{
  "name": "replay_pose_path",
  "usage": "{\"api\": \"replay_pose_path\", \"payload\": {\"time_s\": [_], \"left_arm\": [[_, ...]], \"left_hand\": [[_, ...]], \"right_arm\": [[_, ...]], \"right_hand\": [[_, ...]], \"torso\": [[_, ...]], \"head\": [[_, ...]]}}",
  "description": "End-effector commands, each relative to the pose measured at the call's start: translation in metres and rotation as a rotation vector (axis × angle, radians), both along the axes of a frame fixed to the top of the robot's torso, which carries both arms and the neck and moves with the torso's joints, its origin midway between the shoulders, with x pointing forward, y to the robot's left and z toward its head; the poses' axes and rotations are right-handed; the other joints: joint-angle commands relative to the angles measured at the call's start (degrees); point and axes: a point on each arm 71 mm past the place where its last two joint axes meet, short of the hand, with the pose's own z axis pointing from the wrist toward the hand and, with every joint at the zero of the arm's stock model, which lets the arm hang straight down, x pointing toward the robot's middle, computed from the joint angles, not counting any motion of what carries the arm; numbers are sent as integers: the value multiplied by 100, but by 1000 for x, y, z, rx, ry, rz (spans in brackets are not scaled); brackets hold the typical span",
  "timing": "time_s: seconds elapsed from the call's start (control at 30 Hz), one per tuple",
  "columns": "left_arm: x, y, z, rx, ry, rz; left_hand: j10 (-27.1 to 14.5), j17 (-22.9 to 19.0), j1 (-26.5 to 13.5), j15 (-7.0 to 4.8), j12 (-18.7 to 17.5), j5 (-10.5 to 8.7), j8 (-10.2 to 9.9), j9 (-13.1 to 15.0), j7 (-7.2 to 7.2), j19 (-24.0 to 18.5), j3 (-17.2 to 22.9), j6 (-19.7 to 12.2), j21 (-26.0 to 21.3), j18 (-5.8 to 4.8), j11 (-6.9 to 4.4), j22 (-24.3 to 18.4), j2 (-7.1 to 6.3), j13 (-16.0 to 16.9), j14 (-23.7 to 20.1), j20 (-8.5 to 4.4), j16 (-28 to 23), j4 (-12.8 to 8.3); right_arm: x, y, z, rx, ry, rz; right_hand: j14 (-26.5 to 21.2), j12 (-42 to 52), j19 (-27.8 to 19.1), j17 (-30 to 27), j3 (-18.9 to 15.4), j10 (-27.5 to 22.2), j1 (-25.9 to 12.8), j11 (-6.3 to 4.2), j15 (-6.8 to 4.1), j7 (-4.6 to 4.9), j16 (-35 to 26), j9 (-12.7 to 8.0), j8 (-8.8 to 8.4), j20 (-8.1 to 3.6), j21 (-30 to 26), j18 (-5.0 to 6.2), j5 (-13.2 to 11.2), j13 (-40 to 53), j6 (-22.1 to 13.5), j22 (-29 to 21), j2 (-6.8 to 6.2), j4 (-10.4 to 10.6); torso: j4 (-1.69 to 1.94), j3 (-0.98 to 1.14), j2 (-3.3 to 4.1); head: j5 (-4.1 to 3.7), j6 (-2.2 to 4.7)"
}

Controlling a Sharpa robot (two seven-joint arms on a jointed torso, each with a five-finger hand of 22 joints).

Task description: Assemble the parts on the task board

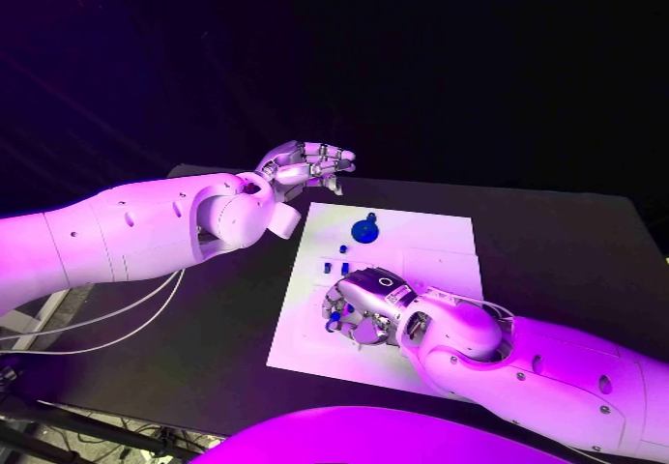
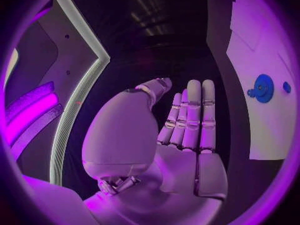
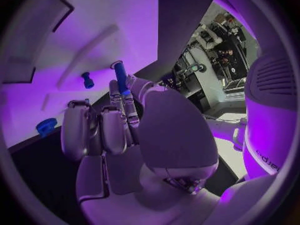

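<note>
Task board (image 1: 419, 253): white plate, seen lying flat in the middle of the black table (image 1: 558, 242), long side running away from the robot.
Blue gear (image 1: 365, 230): found on the board's far part, well apart from both hands; also noted in the left wrist view (image 2: 263, 88).
Small blue pieces (image 1: 334, 266): observed standing on the board's left side, between the gear and the right hand.
Right hand (image 1: 365, 309): placed over the near left part of the board, fingers curled; a blue rod-shaped part (image 3: 120, 78) was seen pinched at its fingertips, standing up from them.
Short blue peg (image 3: 87, 80): noted on the board just beside the rod.
Left hand (image 1: 305, 164): held above the table beyond the board's far left corner, nothing grasped, fingers (image 2: 194, 112) stretched out side by side.
</note>
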Motion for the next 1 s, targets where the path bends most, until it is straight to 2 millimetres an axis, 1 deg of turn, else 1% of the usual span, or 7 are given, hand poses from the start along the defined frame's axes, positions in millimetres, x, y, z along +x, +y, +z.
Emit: {"api": "replay_pose_path", "payload": {"time_s": [0.03,0.2,0.6,0.73,0.83,0.87,1.0], "left_arm": [[-1,-2,1,-8,-7,-19],[-1,-2,1,-8,-6,-18],[-1,-2,1,-7,-5,-18],[-1,-2,1,-7,-3,-20],[0,-3,0,-7,-2,-20],[0,-3,0,-7,-2,-20],[0,-3,0,-6,0,-21]], "left_hand": [[-28,-6,15,-4,35,-4,37,-6,290,27,3,-23,-20,76,3,-9,36,-4,-30,-2,34,22],[-28,-6,15,-4,35,-4,37,-6,290,27,3,-23,-20,76,3,-9,36,-4,-30,-2,34,22],[-28,-6,15,-4,35,-4,37,-6,290,27,3,-23,-20,76,3,-9,36,-4,-30,-2,34,22],[-34,-8,18,-3,44,-4,46,-6,291,30,2,-29,-25,76,4,-13,36,-5,-32,0,36,25],[-34,-8,18,-3,44,-4,46,-6,291,30,2,-29,-25,76,4,-13,36,-5,-32,0,36,25],[-34,-8,18,-3,44,-4,46,-6,291,30,2,-29,-25,76,4,-13,36,-5,-32,0,36,25],[-35,-8,19,-3,45,-4,47,-6,291,30,2,-30,-26,76,4,-14,36,-5,-33,0,37,26]], "right_arm": [[-1,0,-3,-39,-11,19],[-1,0,-4,-51,-11,19],[0,2,-10,-88,-27,3],[-2,4,-11,-86,-25,11],[-4,7,-12,-76,-18,24],[-5,8,-12,-72,-17,28],[-6,9,-12,-63,-13,34]], "right_hand": [[185,11,125,-9,708,362,6,-316,-35,12,0,3,37,-32,-3,-102,15,258,30,1124,68,-681],[185,11,125,-9,708,362,6,-316,-35,12,0,3,37,-32,-3,-102,15,258,30,1124,68,-681],[185,1,115,-14,735,367,-27,-315,-32,14,-1,9,40,-29,-24,-97,19,270,30,1118,68,-705],[182,-21,103,-31,758,351,-80,-306,-26,27,-10,11,31,-24,-49,-92,27,280,5,1110,64,-724],[164,-100,24,-85,720,245,-262,-272,6,63,-44,10,-10,2,-252,-56,89,296,-97,1057,-1,-741],[156,-159,-7,-107,667,157,-368,-243,30,89,-58,0,-54,22,-328,-43,194,293,-186,1037,-46,-731],[159,-412,-139,-97,520,-250,-681,-137,125,133,-41,-28,-167,99,-680,13,201,205,-430,946,-223,-637]], "torso": [[1,-4,3],[-7,-4,-2],[-3,-1,0],[1,-4,-2],[-2,-3,-1],[-3,-2,-1],[-2,-3,-3]], "head": [[1,4],[18,-5],[20,-23],[-14,-23],[-1,-14],[-1,-12],[-42,-6]]}}
